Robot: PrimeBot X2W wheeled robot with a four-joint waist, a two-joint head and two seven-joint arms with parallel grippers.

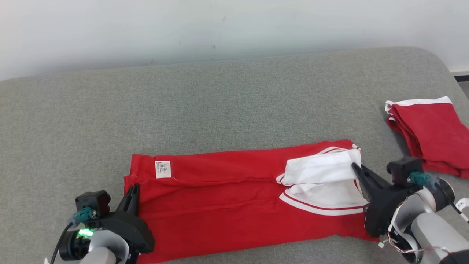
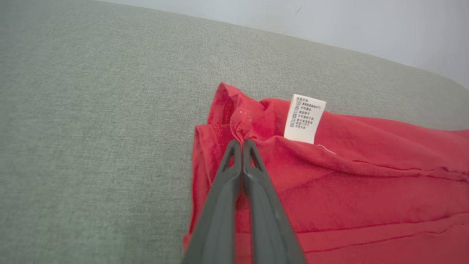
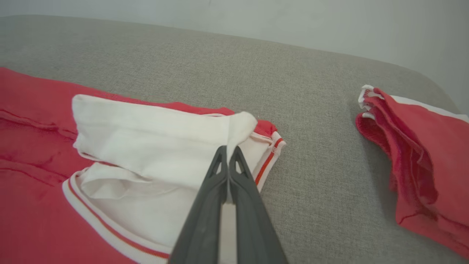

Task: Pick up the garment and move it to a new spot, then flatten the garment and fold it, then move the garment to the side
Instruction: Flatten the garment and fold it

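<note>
On a grey cushioned surface (image 1: 234,95), a red garment (image 1: 227,190) lies stretched in a long, half-folded band, with a second folded red piece (image 1: 432,139) well off its right end. The right gripper (image 1: 354,165) is clamped on the garment's white flap (image 1: 322,168). The left gripper (image 1: 134,187) pinches the red edge at the opposite end, near the care label (image 1: 163,169). Both bites look shallow: an uneven lift would likely let cloth slip out, or spill the white flap open and skew the fold.
</note>
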